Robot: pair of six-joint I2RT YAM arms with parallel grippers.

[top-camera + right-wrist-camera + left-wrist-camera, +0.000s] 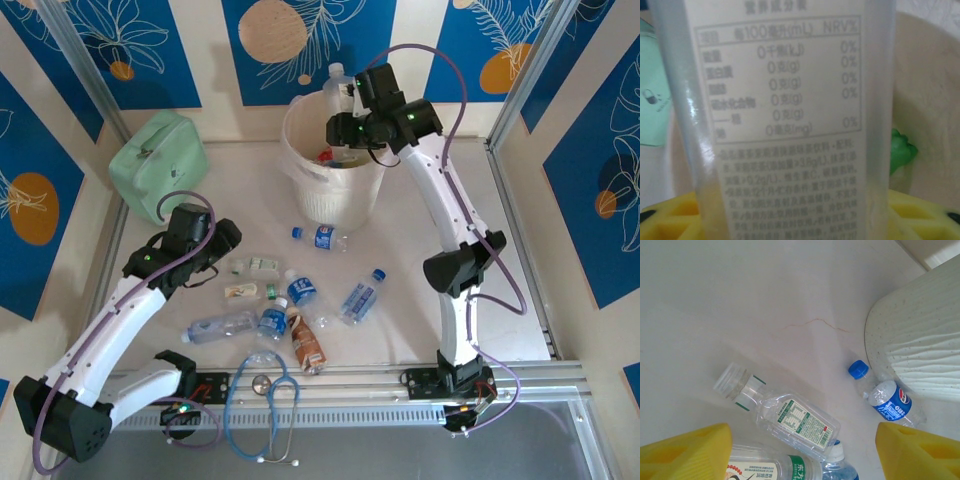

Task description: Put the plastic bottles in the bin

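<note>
- Hanging over the round, ribbed cream bin point(318, 195) at top centre, the right tool point(800, 220) has a frosted, white-label bottle point(790, 125) between its yellow pads point(925, 215); can't tell if clenched
- left tool point(802, 452) released, clear bottles point(797, 420) lying on the bench point(740, 300)

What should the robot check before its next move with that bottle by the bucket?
1. White-label bottle between the right gripper fingers, at the bin mouth: ok.
2. Right gripper clamped or letting go: cannot tell.
3. Left gripper open above lying bottles: ok.
4. Every bottle binned: not ok; the blue-cap bottle and several others lie on the table.
</note>
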